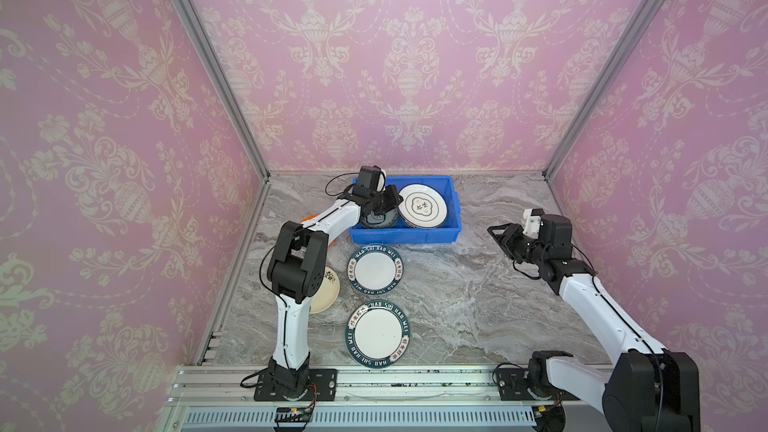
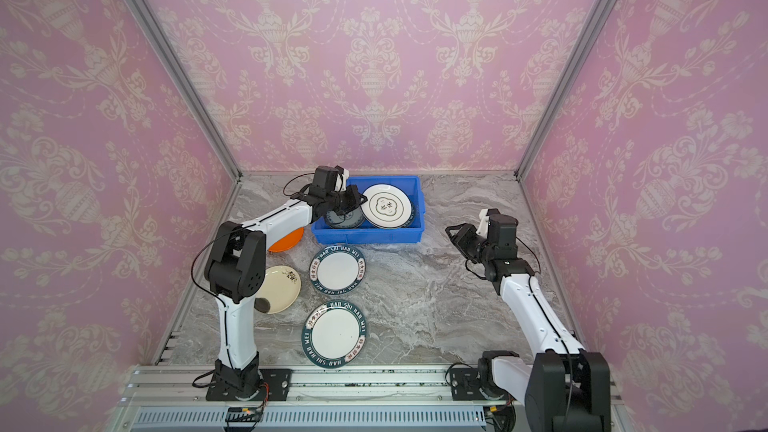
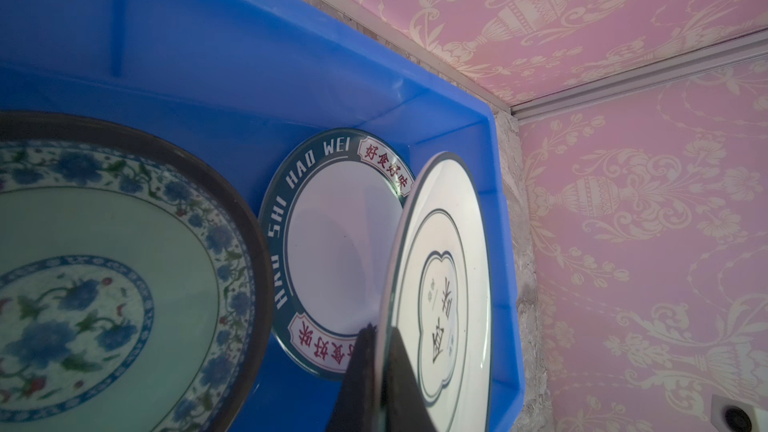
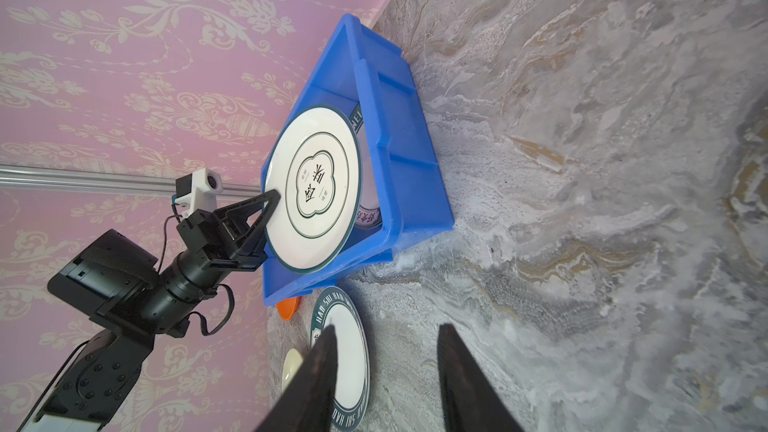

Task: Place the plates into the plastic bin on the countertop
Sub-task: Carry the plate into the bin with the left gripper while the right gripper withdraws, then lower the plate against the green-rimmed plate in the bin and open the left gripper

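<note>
Plates are split between bin and counter. The one that matters now is the emblem plate (image 1: pixel 423 206). In both top views it hangs over the right half of the blue bin (image 1: pixel 415 237), its left rim pinched in my left tool (image 1: pixel 395 200). Left of it inside the bin lies the blue-patterned plate (image 1: pixel 376 220). Out on the counter (image 1: pixel 478 305) the far lettered plate (image 1: pixel 375 270) sits just before the bin's near wall. The near lettered plate (image 1: pixel 377 332) lies closer to my bases. The cream plate (image 1: pixel 328 297) is to their left, half under my left arm (image 1: pixel 291 268). In a top view the orange plate (image 2: pixel 286 241) peeks out from under that arm, which reaches far and slants up to the bin's left end. My right tool (image 1: pixel 496 234) hovers well right of the bin, above bare counter.

From my left wrist, the emblem plate (image 3: pixel 444 284) shows almost edge-on and tilted, with my fingers (image 3: pixel 361 371) clamped on either side of its rim. A third lettered plate (image 3: pixel 340 251) lies flat directly beneath it, so I judge the way down is straight onto that one. Whether the low edge already touches anything, I cannot tell.

From my right wrist, my right tool (image 4: pixel 386 328) stands part open and empty, pointing left towards the bin. The far lettered plate (image 4: pixel 345 351) looks to be the loose plate nearest to it.
</note>
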Motion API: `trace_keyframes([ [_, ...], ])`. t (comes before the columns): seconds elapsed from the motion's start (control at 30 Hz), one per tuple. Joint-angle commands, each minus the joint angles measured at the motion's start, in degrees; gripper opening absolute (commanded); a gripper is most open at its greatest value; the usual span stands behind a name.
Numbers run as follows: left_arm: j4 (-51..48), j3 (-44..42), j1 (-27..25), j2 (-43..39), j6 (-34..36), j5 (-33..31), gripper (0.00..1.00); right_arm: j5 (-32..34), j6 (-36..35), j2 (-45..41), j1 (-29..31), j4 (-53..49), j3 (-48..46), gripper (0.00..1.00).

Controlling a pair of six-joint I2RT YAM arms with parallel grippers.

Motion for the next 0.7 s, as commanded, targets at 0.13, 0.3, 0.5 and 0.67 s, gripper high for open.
trace_keyframes([
  [0.13,1.9,3.1,-0.4,5.0,-1.3,-3.8,0.0,-0.8,1.2,-1.0,-0.6,2.0,-0.5,0.4],
  [0.3,2.3,6.6,-0.5,8.6,-2.2,-2.9,0.0,-0.4,1.0,-0.7,-0.8,1.4,0.1,0.4],
  [0.5,0.3,10.0,-0.6,11.4,-1.9,-3.7,0.0,-0.8,1.6,0.2,-0.7,2.3,0.4,0.38],
  [0.67,-0.7,11.3,-0.6,12.7,-1.5,-4.5,0.0,-1.3,1.6,0.9,-0.8,2.8,0.5,0.38],
])
